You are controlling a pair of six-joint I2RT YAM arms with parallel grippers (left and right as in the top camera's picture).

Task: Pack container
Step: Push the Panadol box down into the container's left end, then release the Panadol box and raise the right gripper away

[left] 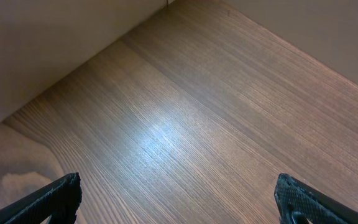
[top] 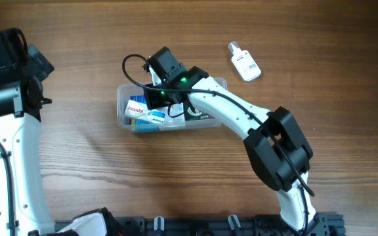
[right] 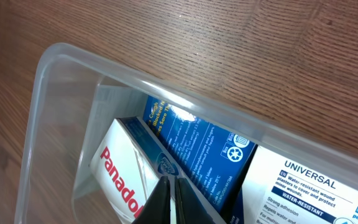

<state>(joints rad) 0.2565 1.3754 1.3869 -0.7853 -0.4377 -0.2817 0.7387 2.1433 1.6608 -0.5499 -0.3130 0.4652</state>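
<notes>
Scanning from the left: left arm (top: 8, 131) stands at the left edge of the table (top: 110, 183), well apart from everything else. Left gripper (left: 178, 193) is spread wide and empty, both fingertips at the near edge of its wrist view, over plain wood and touching nothing. Container (top: 125, 105) sits mid-table, slightly left of centre and toward the far side, long axis running left-right, upright. Packed inside: a white Panadol box (top: 136, 108) at the left end, a blue box (right: 191, 149) just beside it, and a white box (right: 303, 193) printed "UNIVERSAL" to the right of that. All three lie below the rim (right: 61, 56). Right arm (top: 241, 118) reaches in from the near right, across the container's right half, wrist above the middle. Right gripper (right: 171, 199) is fully closed, fingers (right: 160, 202) pressed flat together with no gap and no object clamped between them. The tips point down into the container at the seam where the Panadol box meets the blue box. Can't tell from these views whether the tips actually contact either box. A small clear spray bottle (top: 244, 62) lies on its side on the table, far right of the container and apart from it.
</notes>
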